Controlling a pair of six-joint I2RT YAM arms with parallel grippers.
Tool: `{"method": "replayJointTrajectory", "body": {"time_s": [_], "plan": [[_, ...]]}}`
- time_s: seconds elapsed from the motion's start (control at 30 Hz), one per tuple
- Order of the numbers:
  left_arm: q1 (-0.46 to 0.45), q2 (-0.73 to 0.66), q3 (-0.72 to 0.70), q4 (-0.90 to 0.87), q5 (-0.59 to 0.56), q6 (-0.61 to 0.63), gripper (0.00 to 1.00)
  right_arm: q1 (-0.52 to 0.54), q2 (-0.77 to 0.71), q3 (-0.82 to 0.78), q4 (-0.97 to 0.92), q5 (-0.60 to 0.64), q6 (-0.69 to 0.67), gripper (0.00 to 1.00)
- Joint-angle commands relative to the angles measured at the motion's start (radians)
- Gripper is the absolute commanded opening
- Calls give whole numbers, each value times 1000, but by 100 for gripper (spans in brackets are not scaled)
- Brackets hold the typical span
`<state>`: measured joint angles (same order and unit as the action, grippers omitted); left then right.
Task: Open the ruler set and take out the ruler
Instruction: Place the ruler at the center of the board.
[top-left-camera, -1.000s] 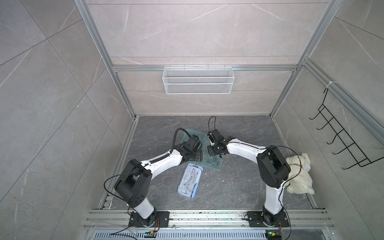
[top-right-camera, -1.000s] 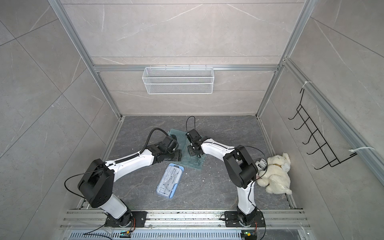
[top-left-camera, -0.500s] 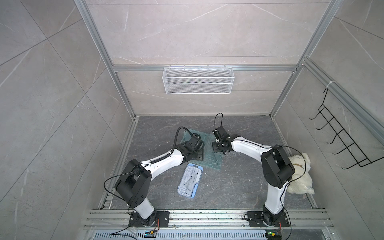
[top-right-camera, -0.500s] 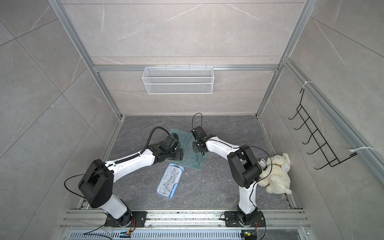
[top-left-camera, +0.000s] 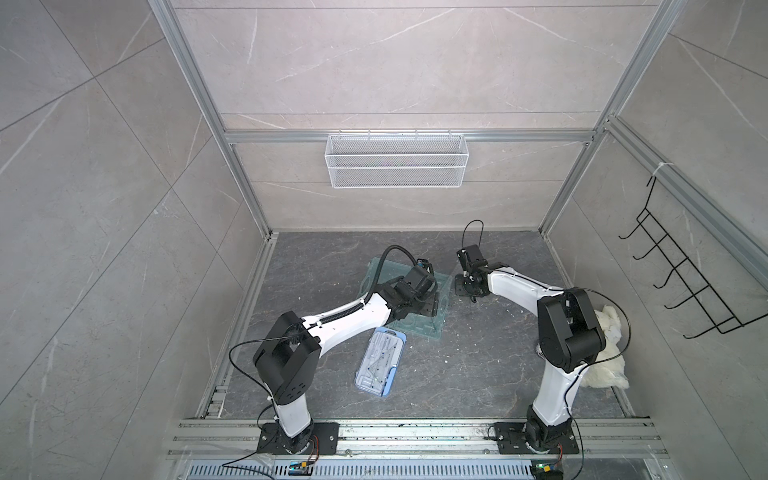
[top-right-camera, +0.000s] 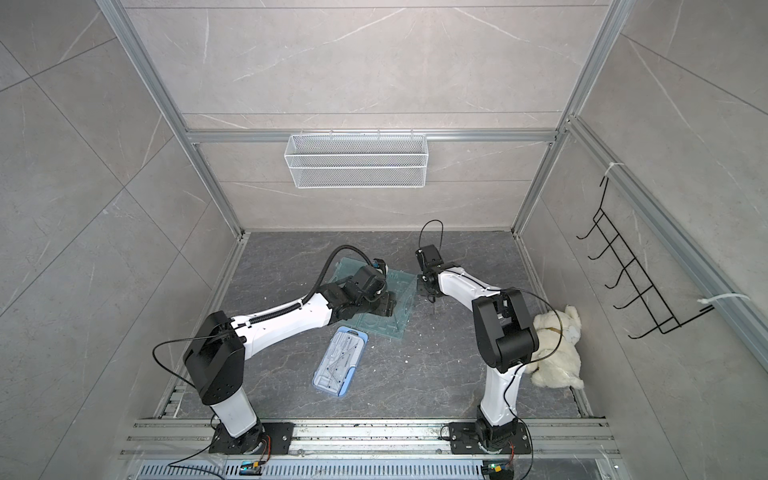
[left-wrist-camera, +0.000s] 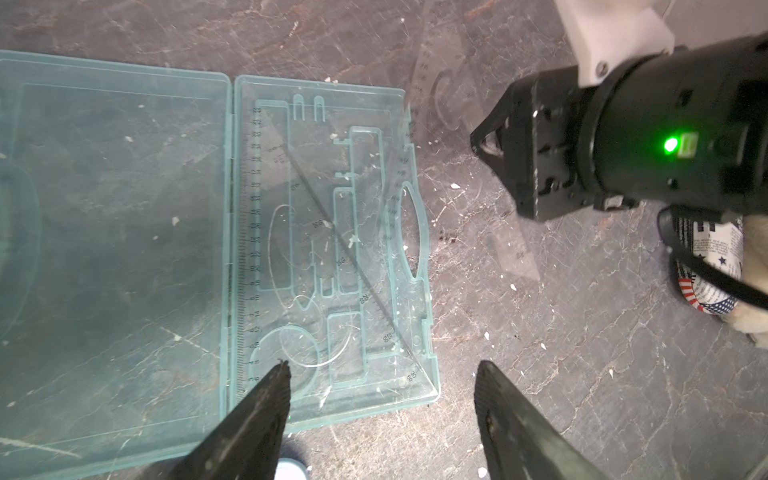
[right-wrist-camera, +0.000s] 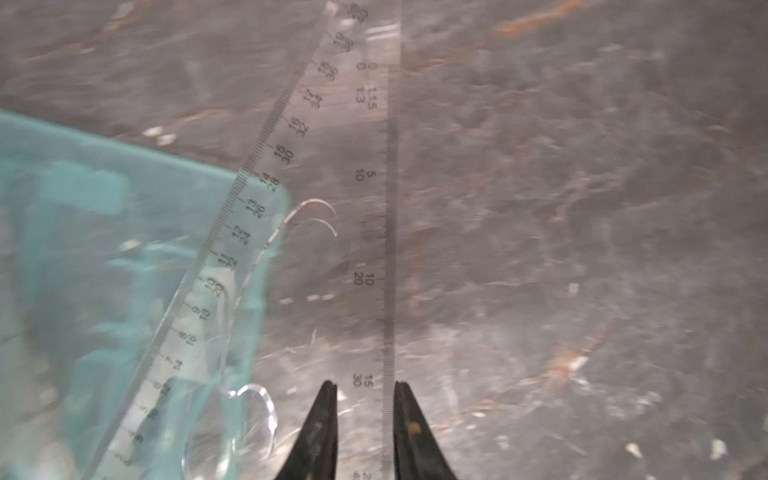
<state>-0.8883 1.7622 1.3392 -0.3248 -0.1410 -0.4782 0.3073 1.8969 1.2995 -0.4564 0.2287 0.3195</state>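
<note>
The ruler set (top-left-camera: 442, 286) (top-right-camera: 401, 305) is a clear teal case lying open on the floor, its moulded tray (left-wrist-camera: 332, 232) with rulers still in it beside the flat lid (left-wrist-camera: 112, 216). My left gripper (left-wrist-camera: 382, 365) (top-left-camera: 433, 306) hovers open above the tray's near corner. To the right of the case, my right gripper (right-wrist-camera: 365, 384) (top-left-camera: 471, 296) (top-right-camera: 430, 296) is shut on a clear triangular ruler (right-wrist-camera: 353, 124) (left-wrist-camera: 432, 70). The fingers pinch the ruler's scaled edge strip. Its slanted edge still overlaps the case corner (right-wrist-camera: 266, 195).
A pale blue box (top-left-camera: 380, 361) (top-right-camera: 340, 360) lies on the floor in front of the case. A white plush toy (top-left-camera: 606, 357) (top-right-camera: 557, 349) sits by the right arm's base. A wire basket (top-left-camera: 395, 166) hangs on the back wall and a black hook rack (top-left-camera: 681, 286) on the right wall.
My right gripper has moved right and slightly back, off the case, drawing the clear ruler with it. The left arm has moved right over the case, and the case has stayed put.
</note>
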Motion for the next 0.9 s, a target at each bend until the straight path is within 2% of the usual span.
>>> {"method": "replayJointTrajectory", "body": {"time_s": [0.0,0.43,0.87], "plan": [[-22,14,34,30,29,21,72,-34,-31,-20,-13,53,16,23],[-55,36,37,40,49,21,72,-163,4,-10,-1,27,42,23],[-57,41,35,37,51,6,72,-203,65,37,-70,-18,81,25]]}}
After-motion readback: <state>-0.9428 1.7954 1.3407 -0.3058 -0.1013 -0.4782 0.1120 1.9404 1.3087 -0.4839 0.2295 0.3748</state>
